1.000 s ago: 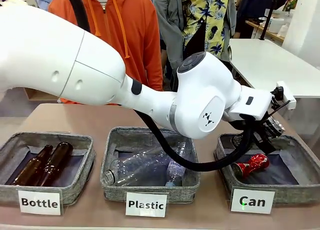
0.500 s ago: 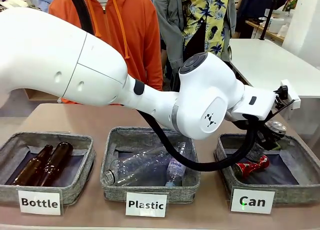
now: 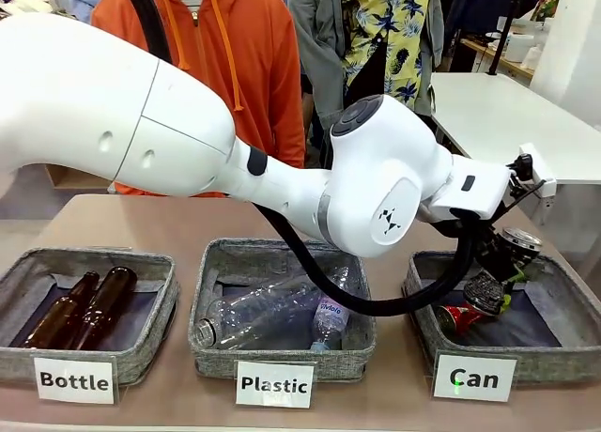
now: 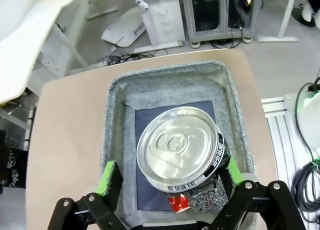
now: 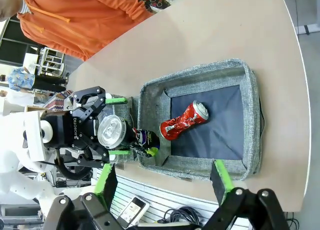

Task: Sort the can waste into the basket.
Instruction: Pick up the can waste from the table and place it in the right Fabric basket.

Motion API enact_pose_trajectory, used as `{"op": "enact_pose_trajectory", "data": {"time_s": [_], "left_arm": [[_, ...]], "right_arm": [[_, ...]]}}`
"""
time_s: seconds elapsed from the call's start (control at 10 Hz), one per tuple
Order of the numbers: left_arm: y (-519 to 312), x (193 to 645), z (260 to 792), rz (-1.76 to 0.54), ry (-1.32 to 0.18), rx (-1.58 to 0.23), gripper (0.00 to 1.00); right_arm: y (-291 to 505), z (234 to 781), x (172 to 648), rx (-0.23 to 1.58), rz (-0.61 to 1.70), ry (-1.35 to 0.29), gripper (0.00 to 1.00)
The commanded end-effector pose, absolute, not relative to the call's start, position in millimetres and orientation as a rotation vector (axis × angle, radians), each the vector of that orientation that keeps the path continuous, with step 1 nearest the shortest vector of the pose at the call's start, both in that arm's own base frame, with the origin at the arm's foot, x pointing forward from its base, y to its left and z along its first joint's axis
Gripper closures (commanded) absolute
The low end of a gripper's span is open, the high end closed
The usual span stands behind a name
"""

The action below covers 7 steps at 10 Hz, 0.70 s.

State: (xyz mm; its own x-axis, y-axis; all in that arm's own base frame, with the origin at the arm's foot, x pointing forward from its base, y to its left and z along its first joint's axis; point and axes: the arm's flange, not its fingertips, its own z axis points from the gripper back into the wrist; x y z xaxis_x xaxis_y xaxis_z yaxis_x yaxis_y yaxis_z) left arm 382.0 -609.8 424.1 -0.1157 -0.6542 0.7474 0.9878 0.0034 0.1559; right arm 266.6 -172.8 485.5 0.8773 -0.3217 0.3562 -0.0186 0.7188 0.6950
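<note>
Since a moment ago the left gripper [image 3: 498, 263] has stayed over the basket [image 3: 573, 343]. Its jaws are spread wide and the black can [image 4: 182, 152] drops free between them. The red can [image 5: 182, 122] already lies inside. The right gripper [image 5: 162, 182] is open and empty. The tan table [image 3: 178, 221] carries three baskets; people stand behind.

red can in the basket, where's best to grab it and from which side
Grip the red can across its crumpled middle, coming straight down from above. It lies on its side on the lining of the basket, with bare lining along both long sides, so the fingers should fit there. Spanning it end to end would probably need a wider opening.
</note>
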Motion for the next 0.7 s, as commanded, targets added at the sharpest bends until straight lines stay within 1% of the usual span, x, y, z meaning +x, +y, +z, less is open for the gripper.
{"op": "enact_pose_trajectory", "data": {"time_s": [0.0, 0.1, 0.2, 0.3, 0.4, 0.5, 0.6], "left_arm": [[-594, 377, 433, -1.492, -0.812, -0.595, 0.0], [-590, 378, 434, -1.492, -0.8, -0.552, 0.0], [-587, 382, 431, -1.542, -0.74, -0.557, 0.0], [-589, 389, 417, -1.533, -0.746, -0.457, 0.0], [-588, 398, 406, -1.45, -0.708, -0.553, 0.0], [-587, 403, 397, -1.402, -0.82, -0.453, 0.0], [-589, 401, 395, -1.456, -0.814, -0.518, 0.0]], "right_arm": [[-172, 488, 265, 0.745, -0.178, -0.467, 0.0], [-172, 488, 265, 0.745, -0.178, -0.467, 0.0], [-172, 488, 265, 0.745, -0.178, -0.467, 0.0], [-172, 488, 265, 0.745, -0.178, -0.467, 0.0], [-172, 488, 265, 0.745, -0.178, -0.467, 0.0], [-172, 488, 265, 0.745, -0.178, -0.467, 0.0], [-172, 488, 265, 0.745, -0.178, -0.467, 0.0]]}}
